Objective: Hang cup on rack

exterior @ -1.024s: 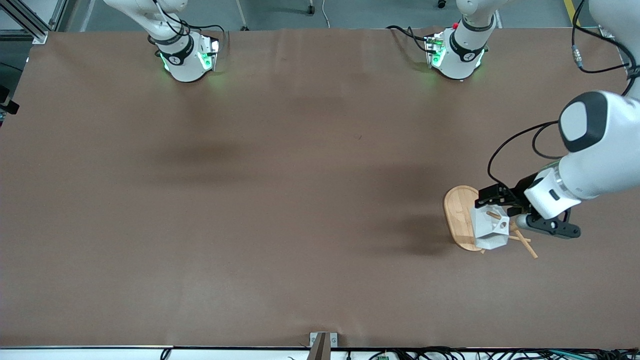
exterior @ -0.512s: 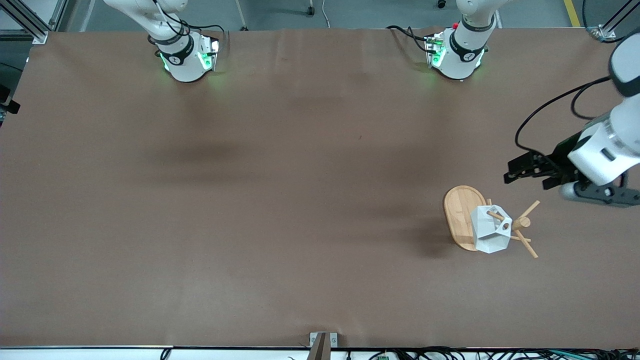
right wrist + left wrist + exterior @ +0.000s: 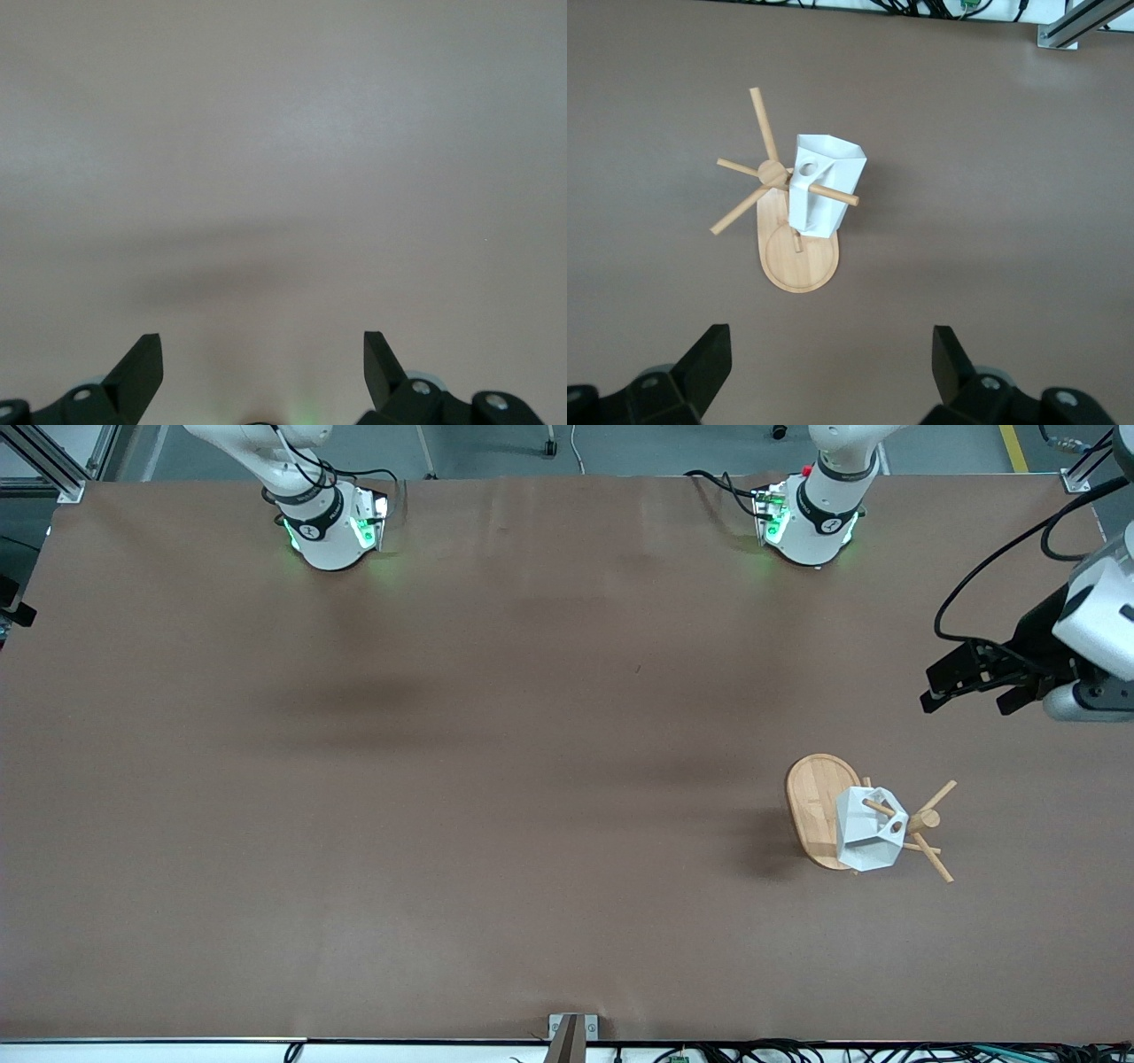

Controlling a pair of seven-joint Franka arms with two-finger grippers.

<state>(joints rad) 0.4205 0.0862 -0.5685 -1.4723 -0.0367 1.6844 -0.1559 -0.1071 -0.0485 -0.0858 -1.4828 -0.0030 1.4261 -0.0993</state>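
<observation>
Cup [image 3: 870, 834] hangs on the rack [image 3: 819, 808], nearest the front camera of everything in play, toward the left arm's end of the table: one thin peg [image 3: 828, 190] passes through the round hole of its blocky handle, and the white faceted body leans against the central post above the oval base. No gripper touches it. Judged from that, hanging is done and only clearing the arm away seems left.

Up in the air, over bare table near the left arm's end, the left gripper [image 3: 973, 688] is well apart from the rack, its fingers spread wide with nothing between them; its wrist view looks down on rack and cup from above.

Right gripper [image 3: 262, 372] waits over bare table, fingers likewise spread and empty, out of the front view
</observation>
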